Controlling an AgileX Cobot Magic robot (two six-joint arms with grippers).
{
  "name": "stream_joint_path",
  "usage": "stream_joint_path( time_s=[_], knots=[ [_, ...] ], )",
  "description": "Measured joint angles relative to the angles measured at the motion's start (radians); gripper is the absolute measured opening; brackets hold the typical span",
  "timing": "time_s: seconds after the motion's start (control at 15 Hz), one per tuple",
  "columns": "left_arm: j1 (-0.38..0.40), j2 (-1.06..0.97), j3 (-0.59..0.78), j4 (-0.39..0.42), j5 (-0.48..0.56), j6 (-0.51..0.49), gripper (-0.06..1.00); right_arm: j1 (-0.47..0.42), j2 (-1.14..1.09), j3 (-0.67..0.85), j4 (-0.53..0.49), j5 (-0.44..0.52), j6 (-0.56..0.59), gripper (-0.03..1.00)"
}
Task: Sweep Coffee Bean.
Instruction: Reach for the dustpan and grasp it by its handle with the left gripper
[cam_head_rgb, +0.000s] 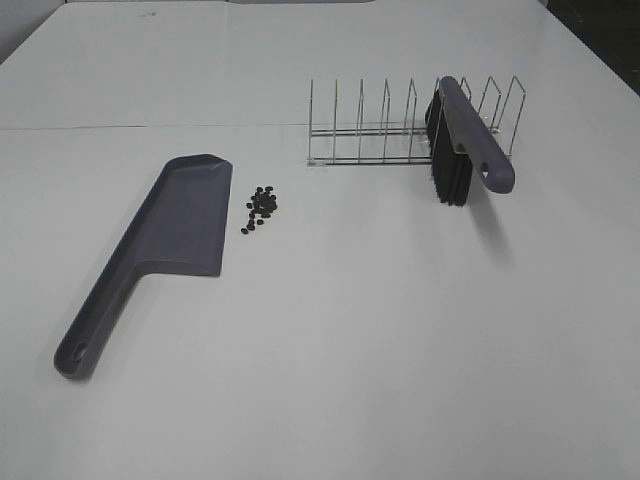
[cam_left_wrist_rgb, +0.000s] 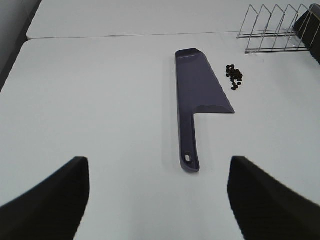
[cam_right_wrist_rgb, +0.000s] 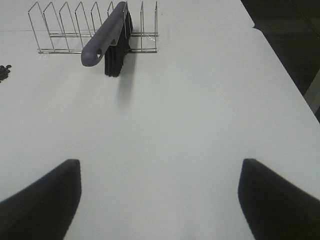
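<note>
White tabletop (cam_head_rgb: 350, 350) held the coffee bean (cam_head_rgb: 262, 207) cluster just beside the dustpan (cam_head_rgb: 180, 225), while my left gripper (cam_left_wrist_rgb: 157, 162) and right gripper (cam_right_wrist_rgb: 160, 162) hung with fingers spread wide, holding nothing.

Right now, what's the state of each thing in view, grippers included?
coffee beans: loose cluster on the table, beside the dustpan, none in it
dustpan: lying flat, not held
brush: propped in the wire rack, bristles down, not held
wire rack: upright, other slots bare
left gripper: open, empty, above the table
right gripper: open, empty, above the table
</note>
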Motion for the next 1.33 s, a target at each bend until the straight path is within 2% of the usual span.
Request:
stream_joint_path(
  time_s=[1.33],
  knots=[
    [0.000, 0.000, 0.000, 0.000, 0.000, 0.000, 0.72, 0.000, 0.000, 0.000, 0.000, 0.000, 0.000, 0.76]
  ],
)
